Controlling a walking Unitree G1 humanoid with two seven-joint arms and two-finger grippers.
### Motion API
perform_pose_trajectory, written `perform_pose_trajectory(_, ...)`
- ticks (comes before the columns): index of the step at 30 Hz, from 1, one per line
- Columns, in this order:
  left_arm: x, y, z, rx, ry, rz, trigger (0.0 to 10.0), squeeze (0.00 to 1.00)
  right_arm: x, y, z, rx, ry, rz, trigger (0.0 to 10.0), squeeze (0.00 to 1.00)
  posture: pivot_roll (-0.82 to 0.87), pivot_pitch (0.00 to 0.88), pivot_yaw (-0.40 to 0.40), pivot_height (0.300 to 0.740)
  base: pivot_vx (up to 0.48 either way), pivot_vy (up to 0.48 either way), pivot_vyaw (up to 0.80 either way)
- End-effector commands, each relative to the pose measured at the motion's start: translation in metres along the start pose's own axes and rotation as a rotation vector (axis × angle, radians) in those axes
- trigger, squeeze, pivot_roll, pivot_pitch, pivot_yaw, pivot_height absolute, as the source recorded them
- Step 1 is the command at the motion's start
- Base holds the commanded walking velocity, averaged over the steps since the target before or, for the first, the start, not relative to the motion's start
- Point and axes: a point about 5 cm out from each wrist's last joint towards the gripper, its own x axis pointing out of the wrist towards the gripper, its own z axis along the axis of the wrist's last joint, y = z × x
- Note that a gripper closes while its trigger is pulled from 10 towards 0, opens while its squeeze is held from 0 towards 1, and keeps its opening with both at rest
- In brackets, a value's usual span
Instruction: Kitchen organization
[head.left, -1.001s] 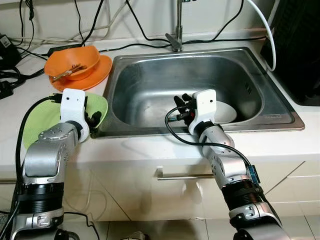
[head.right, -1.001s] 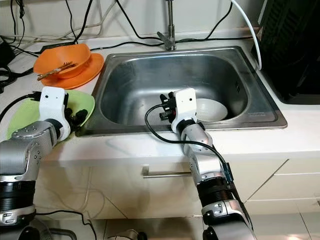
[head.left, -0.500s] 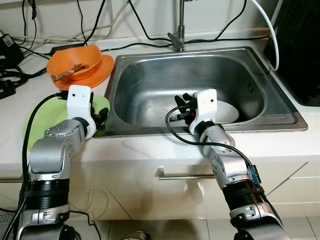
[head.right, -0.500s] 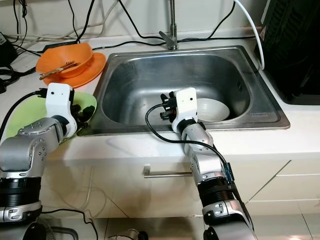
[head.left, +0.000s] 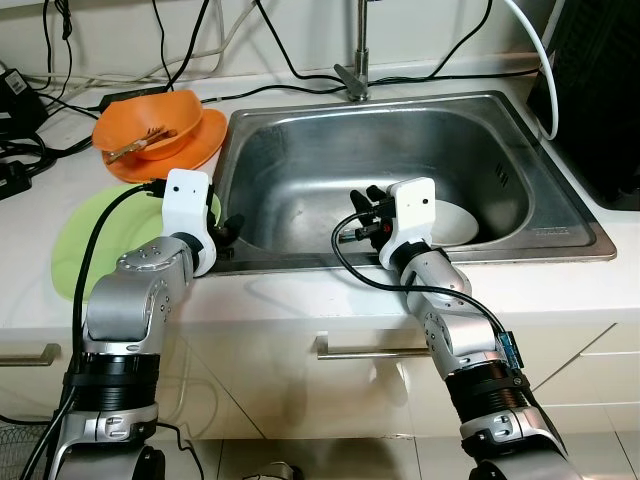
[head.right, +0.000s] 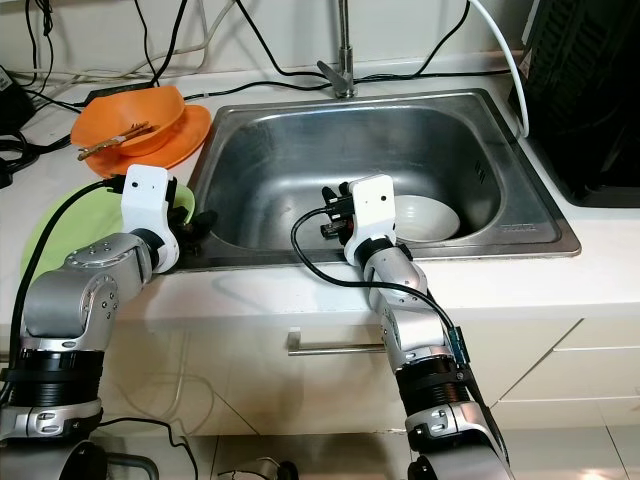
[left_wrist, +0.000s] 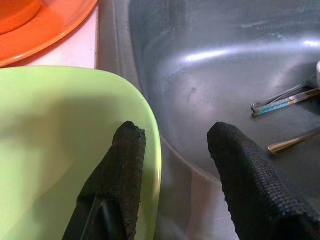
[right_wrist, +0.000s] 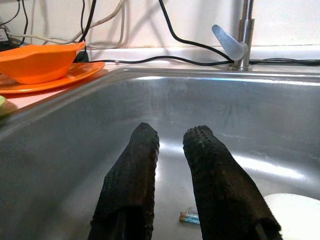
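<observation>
Your white countertop carries a stainless steel sink. Your left gripper stands spread at the sink's near-left corner, 1 finger over the pale green plate. Your right gripper hangs in the basin, fingers parted, empty, beside a white bowl. An orange bowl sits on an orange plate behind.

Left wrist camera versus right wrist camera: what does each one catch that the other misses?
Left wrist view: the green plate under one finger of the open left gripper, plus utensils on the sink floor. Right wrist view: the faucet, cables along the wall, a white bowl, the right gripper. Both: the steel sink and orange plate.
</observation>
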Motion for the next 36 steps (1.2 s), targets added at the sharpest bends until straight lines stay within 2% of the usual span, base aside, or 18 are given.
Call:
perform_pose_trajectory(1, 0.0, -0.004, 0.006, 0.012, -0.024, -0.024, 10.0, 0.0, -0.002, -0.001, -0.005, 0.005, 0.026, -0.009, 10.0, 0.0, 0.15, 0.058, 0.127, 0.74, 0.0, 0.0, 0.0)
perform_pose_trajectory(2, -0.001, -0.003, 0.015, 0.044, -0.074, -0.012, 10.0, 0.0, -0.001, -0.001, -0.005, 0.005, 0.028, -0.01, 10.0, 0.0, 0.16, 0.059, 0.124, 0.74, 0.0, 0.0, 0.0)
perform_pose_trajectory(8, -0.004, 0.001, 0.026, 0.089, -0.129, 0.029, 10.0, 0.0, 0.0, 0.001, -0.006, 0.008, 0.031, -0.006, 10.0, 0.0, 0.17, 0.059, 0.123, 0.74, 0.0, 0.0, 0.0)
perform_pose_trajectory(10, -0.011, 0.002, 0.04, 0.091, -0.211, 0.033, 10.0, 0.0, 0.0, 0.002, -0.007, 0.01, 0.033, -0.003, 10.0, 0.0, 0.17, 0.055, 0.12, 0.74, 0.0, 0.0, 0.0)
perform_pose_trajectory(16, -0.016, 0.006, 0.045, 0.102, -0.253, 0.048, 10.0, 0.0, 0.0, 0.002, -0.009, 0.01, 0.039, 0.0, 10.0, 0.0, 0.17, 0.043, 0.12, 0.74, 0.0, 0.0, 0.0)
perform_pose_trajectory(21, -0.019, 0.013, 0.042, 0.113, -0.25, 0.088, 10.0, 0.0, 0.0, 0.002, -0.01, 0.013, 0.044, 0.008, 10.0, 0.0, 0.17, 0.035, 0.122, 0.74, 0.0, 0.0, 0.0)
perform_pose_trajectory(25, -0.026, 0.028, 0.039, 0.18, -0.245, 0.157, 10.0, 0.0, 0.001, 0.005, -0.011, 0.017, 0.047, 0.025, 10.0, 0.0, 0.18, 0.029, 0.12, 0.74, 0.0, 0.0, 0.0)
perform_pose_trajectory(26, -0.028, 0.036, 0.038, 0.227, -0.228, 0.19, 10.0, 0.0, 0.002, 0.006, -0.01, 0.017, 0.046, 0.033, 10.0, 0.0, 0.18, 0.027, 0.118, 0.74, 0.0, 0.0, 0.0)
perform_pose_trajectory(27, -0.028, 0.036, 0.038, 0.227, -0.228, 0.19, 10.0, 0.0, 0.002, 0.006, -0.01, 0.017, 0.046, 0.033, 10.0, 0.0, 0.18, 0.027, 0.118, 0.74, 0.0, 0.0, 0.0)
perform_pose_trajectory(28, -0.032, 0.048, 0.035, 0.279, -0.196, 0.237, 10.0, 0.0, 0.003, 0.008, -0.008, 0.024, 0.039, 0.044, 10.0, 0.0, 0.18, 0.029, 0.116, 0.74, 0.0, 0.0, 0.0)
perform_pose_trajectory(30, -0.033, 0.053, 0.033, 0.292, -0.176, 0.261, 10.0, 0.0, 0.003, 0.008, -0.007, 0.024, 0.035, 0.047, 10.0, 0.0, 0.18, 0.029, 0.116, 0.74, 0.0, 0.0, 0.0)
perform_pose_trajectory(31, -0.036, 0.062, 0.029, 0.335, -0.129, 0.311, 10.0, 0.0, 0.004, 0.008, -0.006, 0.023, 0.032, 0.051, 10.0, 0.0, 0.19, 0.03, 0.112, 0.74, 0.0, 0.0, 0.0)
perform_pose_trajectory(36, -0.041, 0.075, 0.017, 0.413, -0.039, 0.386, 10.0, 0.0, 0.004, 0.01, -0.009, 0.022, 0.039, 0.057, 10.0, 0.0, 0.19, 0.032, 0.11, 0.74, 0.0, 0.0, 0.0)
